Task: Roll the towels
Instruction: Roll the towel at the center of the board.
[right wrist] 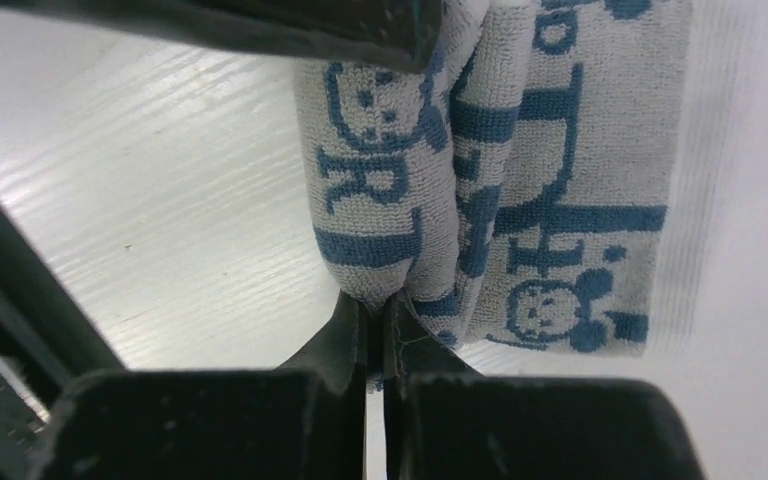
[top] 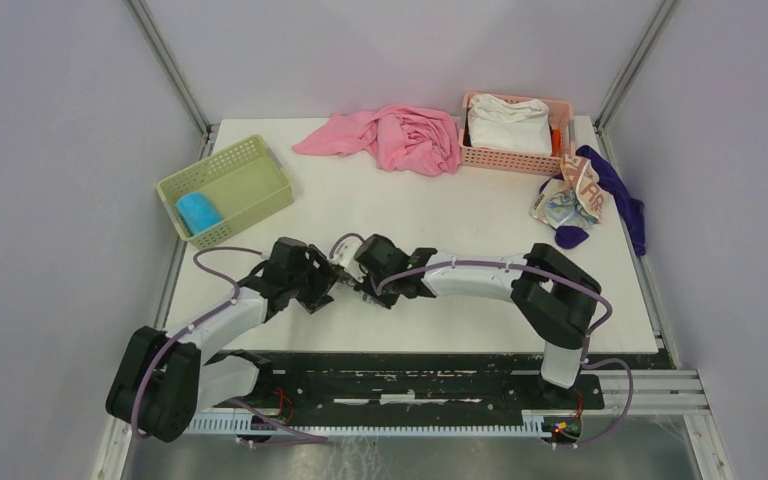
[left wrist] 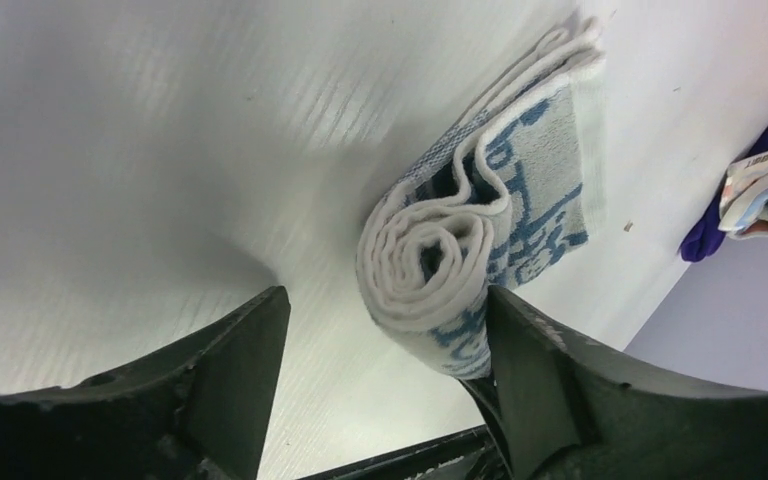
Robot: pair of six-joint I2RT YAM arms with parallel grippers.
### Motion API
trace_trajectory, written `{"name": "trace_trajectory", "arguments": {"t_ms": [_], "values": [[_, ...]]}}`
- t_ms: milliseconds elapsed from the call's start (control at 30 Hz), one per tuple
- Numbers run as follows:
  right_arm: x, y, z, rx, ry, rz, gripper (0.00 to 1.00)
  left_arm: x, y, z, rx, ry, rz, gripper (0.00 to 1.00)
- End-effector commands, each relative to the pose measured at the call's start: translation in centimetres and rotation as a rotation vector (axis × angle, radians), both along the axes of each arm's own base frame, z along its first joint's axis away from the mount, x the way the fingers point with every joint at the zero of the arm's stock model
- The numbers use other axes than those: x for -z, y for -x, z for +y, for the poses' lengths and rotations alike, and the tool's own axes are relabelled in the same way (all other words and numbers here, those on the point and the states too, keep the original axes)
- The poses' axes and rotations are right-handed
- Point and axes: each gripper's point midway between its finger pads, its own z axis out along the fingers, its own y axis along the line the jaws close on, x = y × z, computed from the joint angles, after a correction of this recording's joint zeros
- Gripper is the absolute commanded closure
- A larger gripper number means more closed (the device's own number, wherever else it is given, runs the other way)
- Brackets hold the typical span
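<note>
Table (top: pixel 360 205): white, with both arms bent inward so that their wrists met over its near middle.
Pink cloth (top: pixel 400 135): lay bunched at the far edge and was no part of the job.
Baskets: the green basket (top: pixel 210 165) at far left held the blue towel (top: pixel 198 211), already a tight roll. The pink basket (top: pixel 505 160) at far right held a folded white cloth (top: pixel 508 125).
RABBIT towel (top: pixel 570 200): lay crumpled at the right edge on a purple cloth (top: pixel 620 190), not yet rolled.
Printed towel (left wrist: pixel 460 240): lay on the table between the two wrists, its near end wound into a loose coil and the far part flat.
Left gripper (left wrist: pixel 388 300): fingers spread wide, the coil between them and close against the right-hand one.
Right gripper (right wrist: pixel 375 310): fingers pressed almost together, seemingly nipping a fold at the towel's end.
Step in hand: to my eye, mid-roll on the second towel.
Next move: the coil looked slack, so it would want turning onward over the flat part, both ends kept level, before any lift toward the green basket.
</note>
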Motion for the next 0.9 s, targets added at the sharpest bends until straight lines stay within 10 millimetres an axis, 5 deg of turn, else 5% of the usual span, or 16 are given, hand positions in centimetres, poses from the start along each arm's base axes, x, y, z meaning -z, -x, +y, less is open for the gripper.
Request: {"name": "trace_trajectory", "arguments": {"t_ms": [0, 367, 867], "values": [[0.0, 3.1, -0.1, -0.030, -0.118, 0.385, 1.00, -2.0, -0.7, 1.8, -0.039, -0.071, -0.093, 0.18], [-0.4, 1.6, -0.1, 0.085, -0.403, 0.895, 0.99, -4.3, -1.0, -0.4, 0.034, 0.068, -0.211, 0.14], [2.0, -1.3, -1.8, 0.264, -0.457, 1.106, 0.97, -1.0, -2.4, -3.4, 0.090, 0.124, -0.090, 0.27]]}}
